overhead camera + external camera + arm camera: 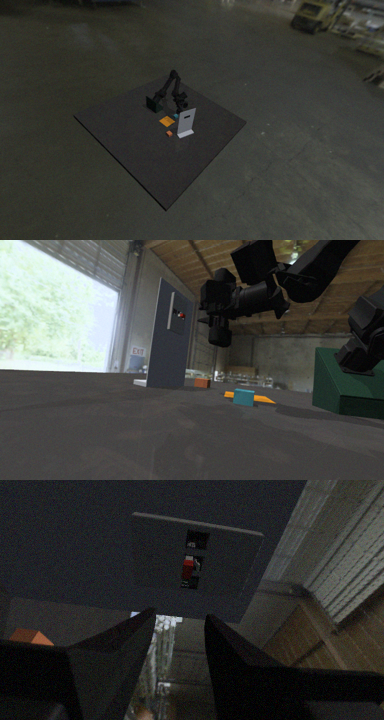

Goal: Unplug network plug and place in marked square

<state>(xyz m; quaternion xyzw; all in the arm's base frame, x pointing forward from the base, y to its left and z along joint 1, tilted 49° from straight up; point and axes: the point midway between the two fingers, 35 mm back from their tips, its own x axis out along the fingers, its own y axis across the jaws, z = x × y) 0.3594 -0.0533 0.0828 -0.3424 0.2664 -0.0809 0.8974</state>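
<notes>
While the gripper (177,630) hung in the air just short of the upright panel (167,353), its fingers stood partly apart with nothing between them, and the red plug (188,567) sat locked in its socket on the panel's raised plate (210,562). In the wrist view the plug lay above the gap between the fingers, so a straight advance risked striking the plate below the socket. A pull begun before the thin tab was fully pressed could have dragged or tipped the panel. The narrow finger gap might also have jammed on the plug body. On the tabletop (113,438), the teal block (243,397) stood at the near edge of the orange marked square (264,399), where a lowered plug could have knocked it.
</notes>
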